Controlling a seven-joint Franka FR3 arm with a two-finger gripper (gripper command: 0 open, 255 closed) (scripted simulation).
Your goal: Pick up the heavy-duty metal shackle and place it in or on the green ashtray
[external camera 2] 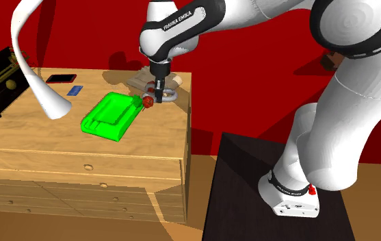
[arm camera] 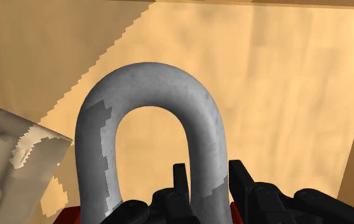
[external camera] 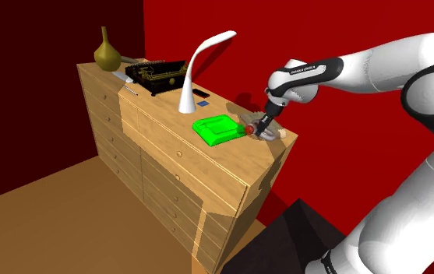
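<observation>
The shackle [arm camera: 150, 95] is a thick grey U-shaped bow with a red pin [external camera 2: 147, 100] across its ends. My black gripper [arm camera: 208, 184] is shut on one leg of the bow, a finger [arm camera: 180, 181] on either side of it. On the wooden dresser top [external camera 2: 59, 137] the gripper [external camera 2: 156, 92] and shackle [external camera 2: 168, 94] sit right beside the green ashtray [external camera 2: 110, 115], on the side nearer the arm. In the shoulder view the gripper [external camera: 259, 127] with the shackle [external camera: 265, 134] is just to the right of the ashtray [external camera: 217, 129]. Whether the shackle rests on the wood or hangs above it is unclear.
A pale crumpled object [external camera 2: 139, 79] lies just behind the shackle, near the red wall. A curved white lamp [external camera: 195, 78], a black typewriter [external camera: 158, 75], an olive vase [external camera: 107, 53] and small flat items [external camera 2: 61, 79] stand further along the dresser. The dresser's end edge [external camera: 273, 159] is close by.
</observation>
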